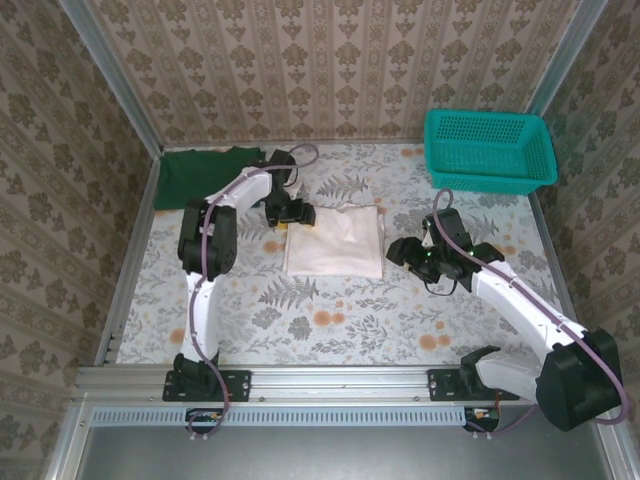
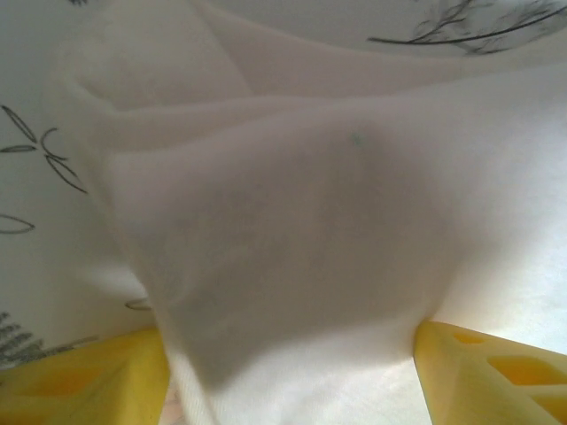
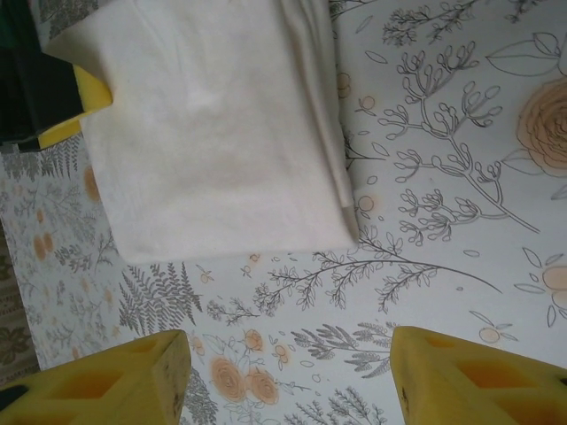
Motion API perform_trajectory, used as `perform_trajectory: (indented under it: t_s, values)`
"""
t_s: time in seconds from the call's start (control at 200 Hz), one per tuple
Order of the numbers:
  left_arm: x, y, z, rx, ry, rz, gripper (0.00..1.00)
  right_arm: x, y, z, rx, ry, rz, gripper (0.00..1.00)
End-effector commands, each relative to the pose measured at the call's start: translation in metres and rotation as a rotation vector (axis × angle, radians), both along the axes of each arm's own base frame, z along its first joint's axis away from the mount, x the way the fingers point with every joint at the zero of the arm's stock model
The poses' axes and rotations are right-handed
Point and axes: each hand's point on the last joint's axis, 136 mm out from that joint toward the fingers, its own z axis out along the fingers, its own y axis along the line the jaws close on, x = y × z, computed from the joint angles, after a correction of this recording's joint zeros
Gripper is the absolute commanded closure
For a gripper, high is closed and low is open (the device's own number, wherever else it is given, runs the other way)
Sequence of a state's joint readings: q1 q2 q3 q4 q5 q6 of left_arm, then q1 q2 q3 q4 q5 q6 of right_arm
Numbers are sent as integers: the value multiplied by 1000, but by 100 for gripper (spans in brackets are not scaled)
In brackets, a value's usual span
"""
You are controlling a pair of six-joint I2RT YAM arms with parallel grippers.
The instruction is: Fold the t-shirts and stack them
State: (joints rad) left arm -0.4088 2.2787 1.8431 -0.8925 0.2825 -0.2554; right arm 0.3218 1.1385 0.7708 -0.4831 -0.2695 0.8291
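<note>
The left gripper point(image 2: 292, 376) sits at the near edge of its wrist view. Its two yellow plastic fingers point(image 2: 80, 376) stand well apart, and a soft bulge of the off-white cloth t-shirt point(image 2: 292, 204) lies between them. This close, it is hard to tell whether the pads actually press on the cloth.

From above, that shirt is folded into a rough rectangle in the middle of the floral-patterned table point(image 1: 350, 310), with the left gripper at its far left corner.

The right gripper point(image 3: 288, 372) hangs just off the shirt's right edge. Its jaws are apart over the bare tablecloth with nothing between them.

The plain dark green cloth t-shirt point(image 1: 205, 172) lies folded at the table's far left corner, apart from the off-white one. A teal plastic mesh basket point(image 1: 488, 150) stands at the far right corner.
</note>
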Motion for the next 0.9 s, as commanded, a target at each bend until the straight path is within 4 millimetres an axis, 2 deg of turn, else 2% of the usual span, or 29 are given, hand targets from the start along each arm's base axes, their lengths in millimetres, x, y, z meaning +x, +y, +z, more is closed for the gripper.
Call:
perform_trajectory:
  t_s: [0.0,0.015,0.03,0.085,0.19,0.37,0.44,0.495,0.535,0.595,0.72,0.895]
  values:
    - [-6,-12,-19,42,-1,-55,32,-17,-9,-5,-29,55,-43,37]
    - [-5,-11,-21,54,-5,-51,32,-18,-10,-4,-30,54,-45,38]
    - [-11,-20,-22,64,-9,-75,33,-19,-11,-3,-32,52,-47,38]
    - [-13,-23,-29,93,-15,-75,36,-22,-12,0,-33,47,-48,38]
    - [-6,-24,-41,120,-30,-14,45,-25,-13,5,-27,47,-52,38]
    - [24,-45,-42,110,-130,35,68,-29,-10,11,-4,57,-42,40]
    - [36,-52,-40,134,-171,32,80,-30,-9,17,-2,56,-29,41]
    - [46,-52,-33,170,-212,37,88,-29,-7,22,-1,51,-17,41]
    - [52,-46,-29,206,-229,48,95,-29,-7,25,-2,48,-10,41]
    - [61,-36,-20,261,-259,68,100,-30,-6,31,1,44,-5,42]
    - [80,-7,10,391,-361,77,100,-32,-6,39,19,29,-8,42]
    - [104,20,71,475,-507,58,100,-38,-6,41,43,32,-19,43]
